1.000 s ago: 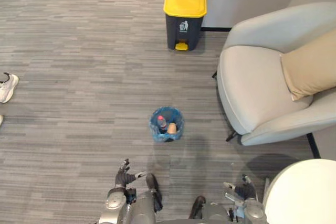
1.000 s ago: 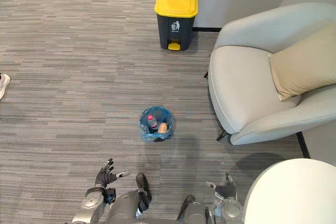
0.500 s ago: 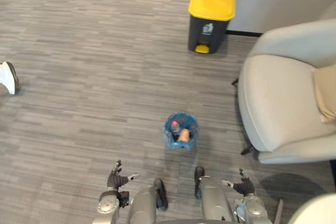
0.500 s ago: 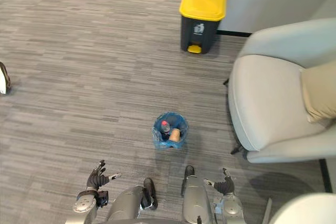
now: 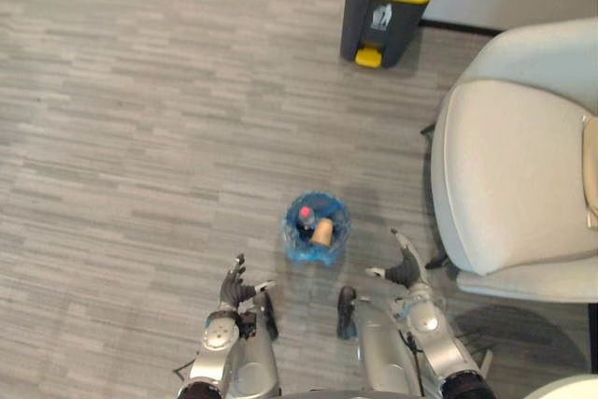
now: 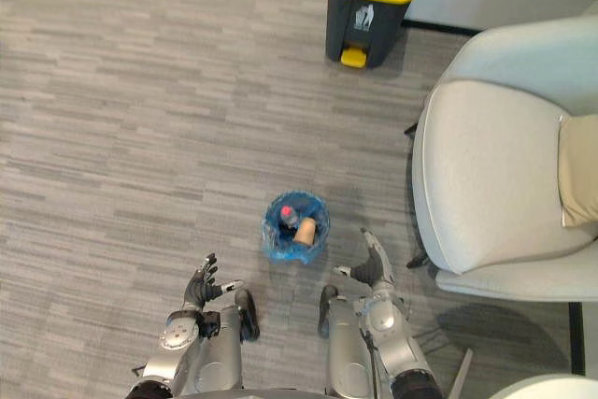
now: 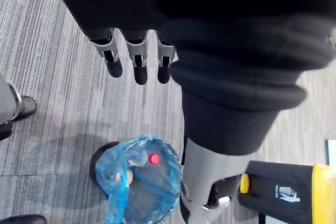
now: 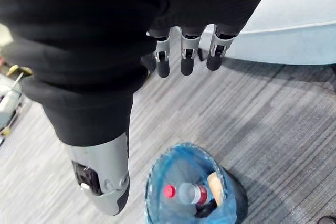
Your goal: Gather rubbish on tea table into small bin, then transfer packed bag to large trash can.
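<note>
The small bin [image 5: 316, 242] stands on the floor just beyond both hands' fingertips, between them. The left hand [image 5: 234, 285] and right hand [image 5: 404, 268] hang loosely spread, holding nothing. Its blue bag [image 7: 163, 182] looks thin, soft and light (bottle [image 8: 186, 192] inside), so gathering it at the rim seems best.

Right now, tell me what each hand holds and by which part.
Nothing is held. The left hand and the right hand are both open, fingers straight, apart from the small bin on the floor.
</note>
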`<state>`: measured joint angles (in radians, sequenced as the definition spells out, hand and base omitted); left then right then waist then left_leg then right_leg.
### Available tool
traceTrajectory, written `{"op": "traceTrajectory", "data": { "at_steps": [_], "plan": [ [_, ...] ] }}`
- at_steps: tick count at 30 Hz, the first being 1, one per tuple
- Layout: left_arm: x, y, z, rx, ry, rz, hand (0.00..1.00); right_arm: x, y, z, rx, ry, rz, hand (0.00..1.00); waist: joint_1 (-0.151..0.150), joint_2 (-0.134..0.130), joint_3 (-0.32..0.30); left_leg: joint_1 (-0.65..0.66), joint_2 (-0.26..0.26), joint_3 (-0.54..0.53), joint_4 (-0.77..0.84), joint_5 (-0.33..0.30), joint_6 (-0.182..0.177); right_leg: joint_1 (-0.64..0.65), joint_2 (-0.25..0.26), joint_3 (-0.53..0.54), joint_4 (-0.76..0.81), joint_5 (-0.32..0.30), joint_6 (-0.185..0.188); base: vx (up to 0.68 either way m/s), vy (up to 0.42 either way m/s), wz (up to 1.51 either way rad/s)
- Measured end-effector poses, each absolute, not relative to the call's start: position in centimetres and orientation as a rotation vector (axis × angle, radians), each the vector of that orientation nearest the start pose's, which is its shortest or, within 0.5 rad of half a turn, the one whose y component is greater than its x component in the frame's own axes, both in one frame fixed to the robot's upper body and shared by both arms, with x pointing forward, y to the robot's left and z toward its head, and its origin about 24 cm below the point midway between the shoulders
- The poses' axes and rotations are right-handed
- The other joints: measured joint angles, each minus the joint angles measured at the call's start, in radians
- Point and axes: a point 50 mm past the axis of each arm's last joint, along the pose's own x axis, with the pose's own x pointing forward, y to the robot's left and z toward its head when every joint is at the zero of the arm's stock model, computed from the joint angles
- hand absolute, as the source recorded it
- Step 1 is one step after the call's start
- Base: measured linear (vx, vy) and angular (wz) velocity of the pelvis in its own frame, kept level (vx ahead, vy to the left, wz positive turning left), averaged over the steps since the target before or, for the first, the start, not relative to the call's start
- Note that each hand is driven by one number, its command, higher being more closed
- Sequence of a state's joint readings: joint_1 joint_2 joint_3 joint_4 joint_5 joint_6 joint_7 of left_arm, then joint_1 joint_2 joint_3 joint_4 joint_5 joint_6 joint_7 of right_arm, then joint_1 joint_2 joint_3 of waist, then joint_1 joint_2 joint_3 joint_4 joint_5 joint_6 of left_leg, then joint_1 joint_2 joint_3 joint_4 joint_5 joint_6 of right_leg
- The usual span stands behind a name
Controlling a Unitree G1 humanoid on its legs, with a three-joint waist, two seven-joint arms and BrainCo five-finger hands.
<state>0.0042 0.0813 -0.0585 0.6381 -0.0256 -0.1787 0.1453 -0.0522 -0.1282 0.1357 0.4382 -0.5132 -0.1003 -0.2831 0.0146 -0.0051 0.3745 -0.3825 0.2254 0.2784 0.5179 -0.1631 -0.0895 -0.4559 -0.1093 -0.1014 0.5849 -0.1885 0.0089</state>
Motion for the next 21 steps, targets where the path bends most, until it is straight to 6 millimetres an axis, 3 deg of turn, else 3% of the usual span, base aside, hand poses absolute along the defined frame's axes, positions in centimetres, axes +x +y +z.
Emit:
{"op": "traceTrajectory", "data": {
  "at_steps": [4,8,12,14,21],
  "plan": [
    [23.3,17.3,-6.4,0.126,0.376,0.137,0.0,28.6,-12.8,0.6,-0.78,-0.03,0.044,0.0,0.006,0.032,0.057,-0.114,0.001,0.025,0.093,-0.043,0.034,-0.113,-0.008,0.049,0.038,0.019,0.035,-0.18,0.122,-0.19],
    [26.6,17.4,-3.8,0.12,0.261,0.166,0.0,31.4,-11.6,3.3,-0.836,-0.121,0.059,0.0,0.011,0.058,0.082,-0.274,0.005,0.021,0.195,-0.067,0.053,-0.265,-0.02,0.065,0.111,0.029,0.054,-0.23,0.063,0.01],
    [29.3,17.0,-1.1,0.086,0.162,0.189,0.0,33.6,-11.5,5.1,-0.904,-0.159,0.031,0.0,0.015,0.066,0.111,-0.426,0.011,0.003,0.278,-0.073,0.063,-0.406,-0.029,0.071,0.182,0.036,0.057,-0.14,0.007,0.08],
    [31.4,16.3,1.4,0.018,0.078,0.209,0.0,35.3,-11.7,7.2,-0.982,-0.202,0.003,0.0,0.027,0.072,0.149,-0.551,0.012,-0.015,0.35,-0.076,0.07,-0.528,-0.037,0.076,0.26,0.028,0.056,-0.12,-0.027,0.19],
    [33.2,16.2,4.5,-0.101,-0.033,0.254,0.0,38.5,-12.8,12.2,-1.131,-0.289,-0.087,0.0,0.035,0.075,0.175,-0.86,0.01,-0.069,0.514,-0.073,0.085,-0.828,-0.065,0.069,0.46,-0.012,0.047,-0.08,-0.055,0.23]
  ]
}}
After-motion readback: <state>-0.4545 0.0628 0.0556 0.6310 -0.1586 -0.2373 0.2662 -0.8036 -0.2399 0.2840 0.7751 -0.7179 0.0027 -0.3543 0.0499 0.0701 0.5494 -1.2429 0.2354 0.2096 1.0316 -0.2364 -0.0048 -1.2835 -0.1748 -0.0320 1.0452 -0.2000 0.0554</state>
